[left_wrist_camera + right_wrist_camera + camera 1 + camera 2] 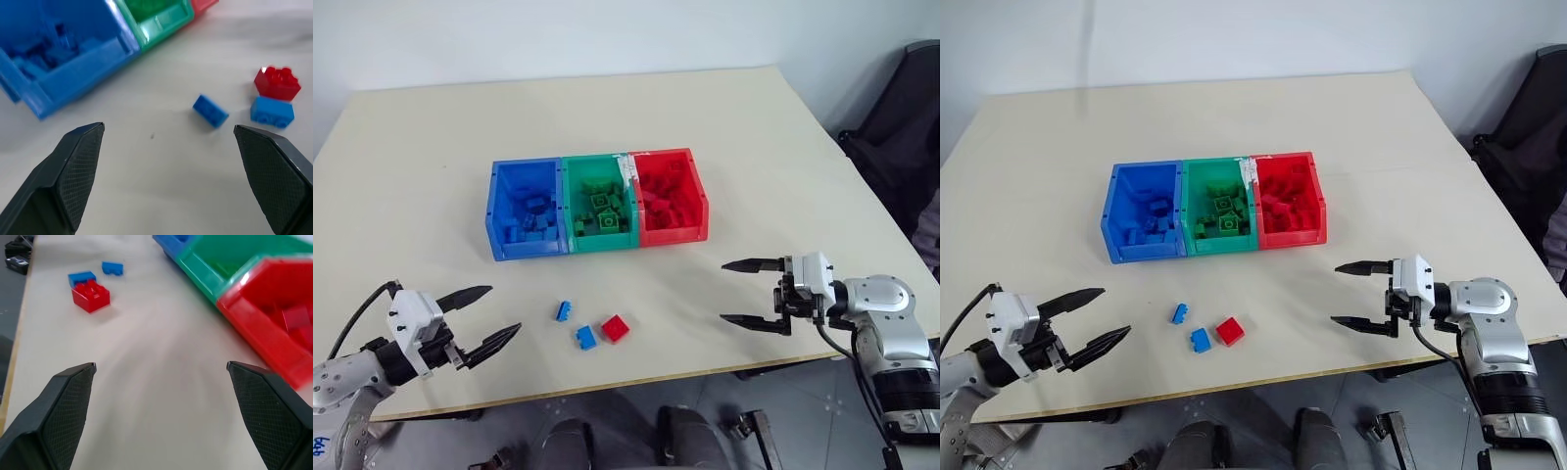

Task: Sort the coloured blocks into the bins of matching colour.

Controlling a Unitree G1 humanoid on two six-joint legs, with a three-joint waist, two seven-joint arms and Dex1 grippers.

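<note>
We see three joined bins in a row near the middle of the cream bench [431, 176]: the blue bin [525, 247] on the left, the green bin [599, 240] in the centre and the red bin [672, 233] on the right. Each bin already holds bricks of its own colour.

Three loose blocks lie on the bench nearer to us than the bins, below the blue and green bins. We identify a small blue block [564, 310] farthest left, a second blue block [585, 337] just beside it and closer to the bench edge, and a red block [615, 327]. The red block and the second blue block sit touching or almost touching; the first blue block lies slightly apart from them.

The left gripper [481, 318] hovers over the near left part of the bench, pointing toward the loose blocks, with its fingers [73, 166] spread wide and holding nothing. The right gripper [744, 292] sits over the near right part of the bench, pointing left toward the blocks, its fingers [63, 401] likewise spread wide and empty. Both grippers are well apart from the blocks and the bins.
</note>
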